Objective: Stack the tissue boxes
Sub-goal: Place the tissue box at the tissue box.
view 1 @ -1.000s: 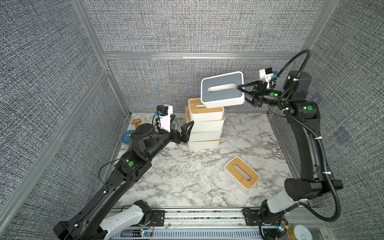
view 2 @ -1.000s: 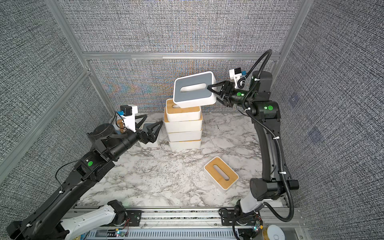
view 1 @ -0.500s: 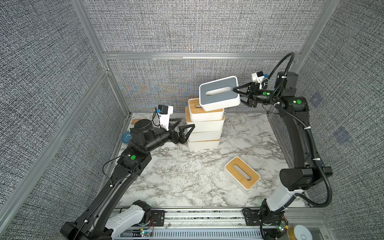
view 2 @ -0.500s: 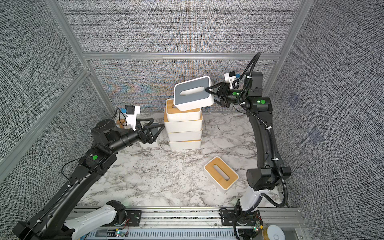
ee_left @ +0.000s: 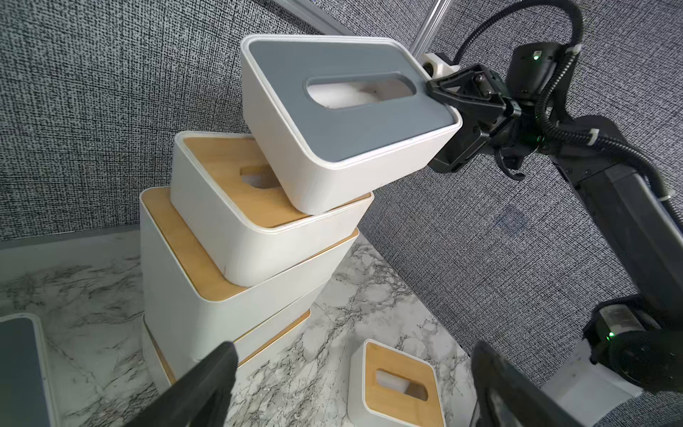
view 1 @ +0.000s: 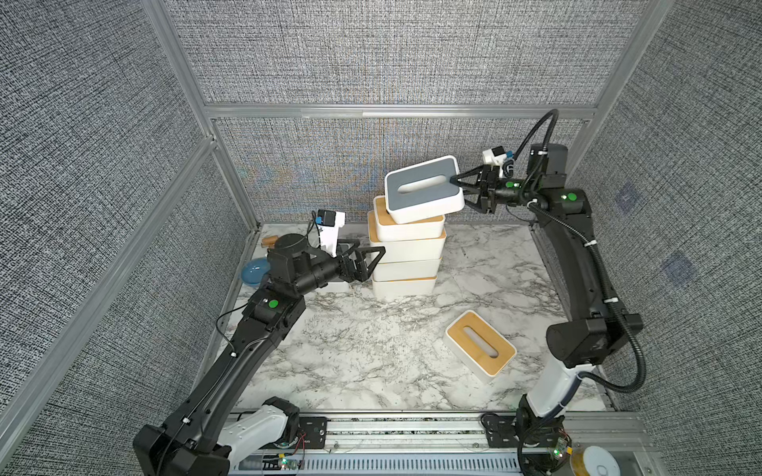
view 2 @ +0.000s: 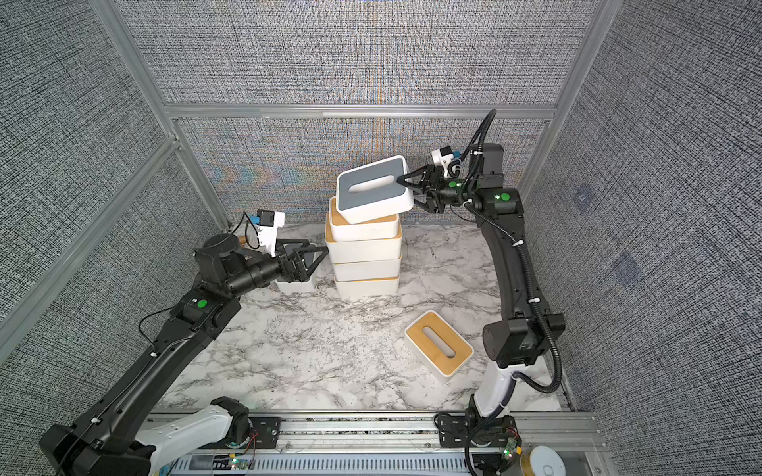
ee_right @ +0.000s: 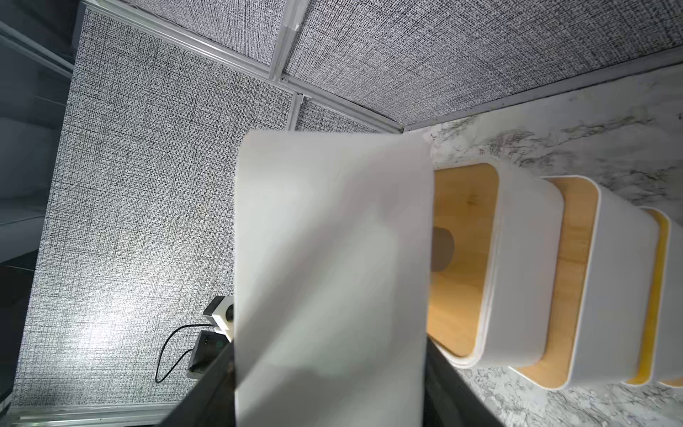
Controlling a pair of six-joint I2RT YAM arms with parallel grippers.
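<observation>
Several tan-lidded tissue boxes form a stack (view 1: 406, 247) (ee_left: 240, 229) at the back middle of the marble table. My right gripper (view 1: 457, 189) (ee_right: 329, 388) is shut on the end of a grey-lidded tissue box (view 1: 422, 189) (view 2: 373, 189) (ee_left: 343, 111). That box hangs tilted over the stack, its low corner down at the top tan lid (ee_right: 458, 258). My left gripper (view 1: 373, 257) (ee_left: 351, 369) stands open beside the stack's left side, holding nothing. A second grey-lidded box (view 2: 295, 284) (ee_left: 18, 369) sits on the table under the left gripper. One tan-lidded box (view 1: 480, 348) (ee_left: 399, 384) lies alone at the front right.
A blue bowl (view 1: 253, 272) and a small wooden piece (view 1: 270, 240) lie by the left wall behind my left arm. Fabric walls with metal frames close in the back and both sides. A metal rail (view 1: 412, 428) runs along the front edge.
My right arm has carried the grey-lidded box left and down onto the stack's top. My left arm has shifted a little, its gripper still open beside the stack.
</observation>
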